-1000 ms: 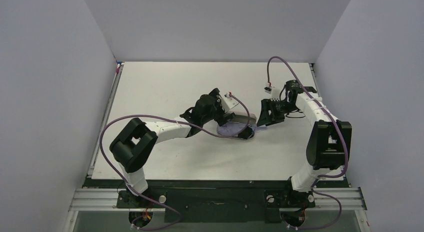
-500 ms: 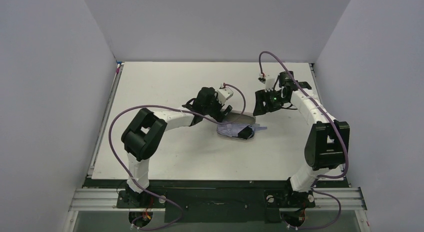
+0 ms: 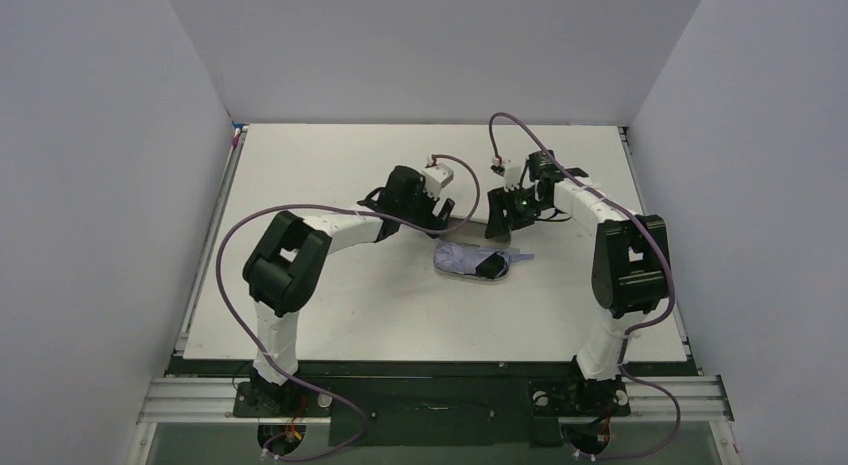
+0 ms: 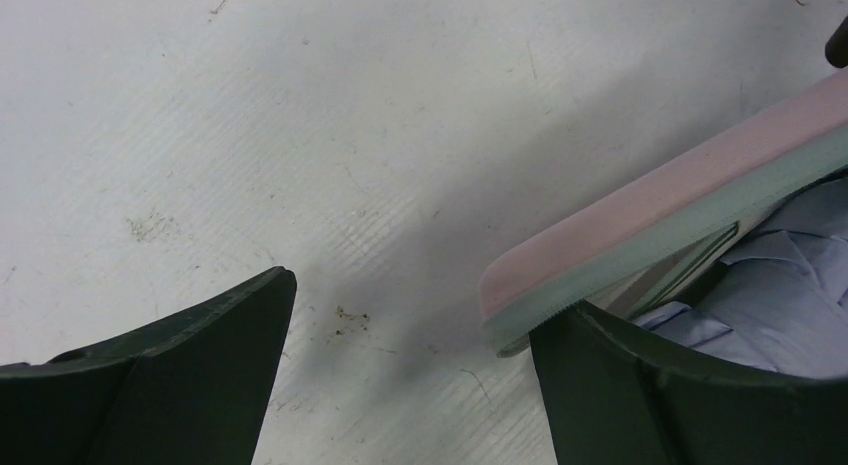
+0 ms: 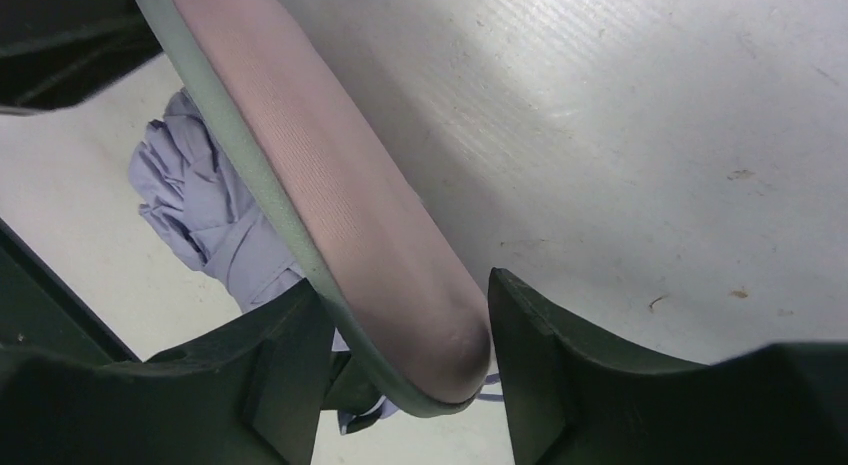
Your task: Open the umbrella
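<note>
Right gripper (image 5: pixel 400 375) pinches the case lid (image 5: pixel 330 200); left gripper (image 4: pixel 410 325) spread; hold lid back so umbrella (image 3: pixel 472 257) lifts out.

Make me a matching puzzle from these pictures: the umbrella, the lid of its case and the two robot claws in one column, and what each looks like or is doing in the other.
Column one:
1. umbrella
2. case lid
3. left gripper
4. right gripper

Column two:
A. fingers apart, gripping nothing
B. pink with a green rim, tilted up
C. closed on the lid's edge
D. lavender, folded up

Pairs: 1-D, 2-B, 3-A, 4-C
</note>
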Robot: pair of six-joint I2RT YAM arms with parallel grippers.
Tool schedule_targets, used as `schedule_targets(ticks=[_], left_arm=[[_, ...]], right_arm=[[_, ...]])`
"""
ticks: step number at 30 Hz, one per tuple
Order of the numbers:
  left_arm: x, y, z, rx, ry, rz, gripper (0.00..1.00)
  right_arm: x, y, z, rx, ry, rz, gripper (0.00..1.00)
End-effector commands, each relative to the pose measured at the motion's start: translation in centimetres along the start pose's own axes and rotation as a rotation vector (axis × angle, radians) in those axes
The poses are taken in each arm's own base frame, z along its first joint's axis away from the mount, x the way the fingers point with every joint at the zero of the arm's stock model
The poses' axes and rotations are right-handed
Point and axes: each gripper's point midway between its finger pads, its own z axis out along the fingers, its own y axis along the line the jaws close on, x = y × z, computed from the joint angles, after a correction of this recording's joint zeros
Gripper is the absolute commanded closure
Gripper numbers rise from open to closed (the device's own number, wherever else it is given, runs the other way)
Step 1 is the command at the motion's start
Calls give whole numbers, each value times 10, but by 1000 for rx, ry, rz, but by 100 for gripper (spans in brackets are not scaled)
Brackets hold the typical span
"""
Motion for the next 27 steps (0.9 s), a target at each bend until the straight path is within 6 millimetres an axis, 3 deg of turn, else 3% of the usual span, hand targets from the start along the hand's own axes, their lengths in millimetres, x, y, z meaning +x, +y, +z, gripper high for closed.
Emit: schedule_targets(ticks=[1,4,8,11,13,19,22,23,27], left_arm=[[-17,9,-1,-2,-36,-41,17],[-31,18,-19,-13,-103,-29,17],[-63,36,-53,-62,-223,60,14],[-83,12,-77,75,-263,205,11],[-76,-13,-85,191,-236,314,7],[-24,-87,-77,426,-100,643,5],[-19,-96,-67,457,-70,705,3],[-26,-101,-61,485,-72,715,3],[-10,-111,-55,625,32,763,6]], right_arm=[[-18,1,2,-19,-51,-43,55],[-13,-3,6,-12,-32,-49,76],[-10,-3,7,-19,-13,-54,92],[-10,-2,6,-23,-11,-64,96],[-9,-1,5,-27,-11,-69,99],[-9,8,2,-43,-16,-95,100],[-10,11,0,-47,-16,-105,100],[-10,12,0,-49,-15,-107,100],[-7,13,1,-52,-3,-116,100]])
